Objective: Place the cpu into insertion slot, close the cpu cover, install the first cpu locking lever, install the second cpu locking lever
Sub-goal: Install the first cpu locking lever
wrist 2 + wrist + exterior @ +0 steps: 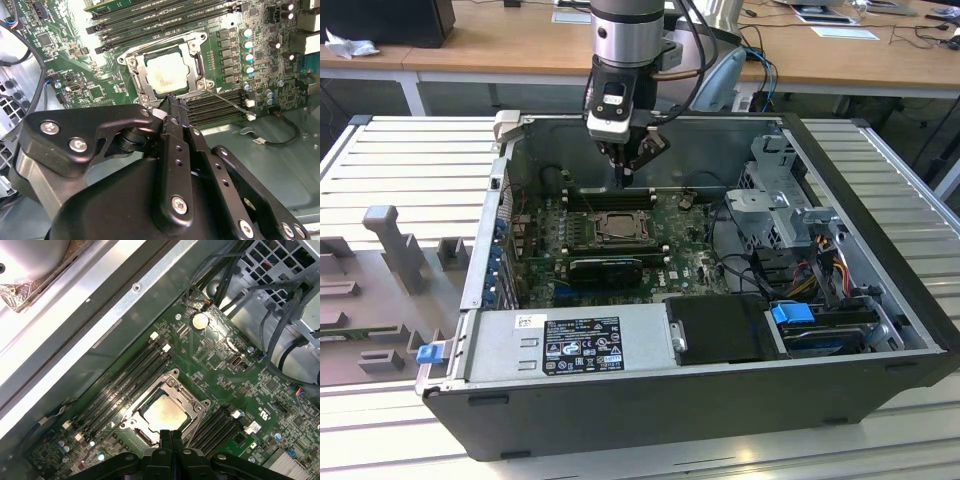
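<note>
A: Gripper [172, 102], item one: we are logging its fingers as pressed together and carrying nothing, with the tip hovering at the near edge of the insertion slot [595, 228].

B: Item two, the cpu [170, 75]: we are seeing it lying flat in that slot just beyond the fingertips, with the cpu cover [141, 82] lying down around it.

A: So we are judging placing and closing done, and lever work in hand.

B: Item three, a wire locking lever [230, 102]: it is sticking out from the slot's corner beside the tip, over the memory slots [215, 112]. We are reckoning it unlatched.

A: Catching it is calling for a fine sideways approach, since thin wire slips easily.
</note>
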Available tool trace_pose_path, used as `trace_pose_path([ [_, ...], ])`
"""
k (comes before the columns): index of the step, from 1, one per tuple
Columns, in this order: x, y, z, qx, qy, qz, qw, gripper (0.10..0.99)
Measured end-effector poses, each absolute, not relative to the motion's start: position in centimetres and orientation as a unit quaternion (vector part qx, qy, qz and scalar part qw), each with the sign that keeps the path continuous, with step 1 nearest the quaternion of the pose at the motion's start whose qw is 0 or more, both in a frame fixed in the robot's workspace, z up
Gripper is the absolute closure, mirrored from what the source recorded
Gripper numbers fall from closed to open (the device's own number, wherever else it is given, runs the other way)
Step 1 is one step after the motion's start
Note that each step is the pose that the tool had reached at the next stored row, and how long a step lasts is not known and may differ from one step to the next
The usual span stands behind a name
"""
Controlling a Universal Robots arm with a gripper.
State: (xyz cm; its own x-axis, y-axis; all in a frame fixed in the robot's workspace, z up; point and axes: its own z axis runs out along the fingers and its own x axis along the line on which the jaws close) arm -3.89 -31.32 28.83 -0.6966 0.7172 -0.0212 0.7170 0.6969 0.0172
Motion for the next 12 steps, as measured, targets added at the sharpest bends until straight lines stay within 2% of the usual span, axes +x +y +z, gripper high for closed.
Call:
trace_pose_path([
  [12, -3.89, -31.32, 28.83, 0.357, 0.934, 0.004, 0.013, 0.98],
])
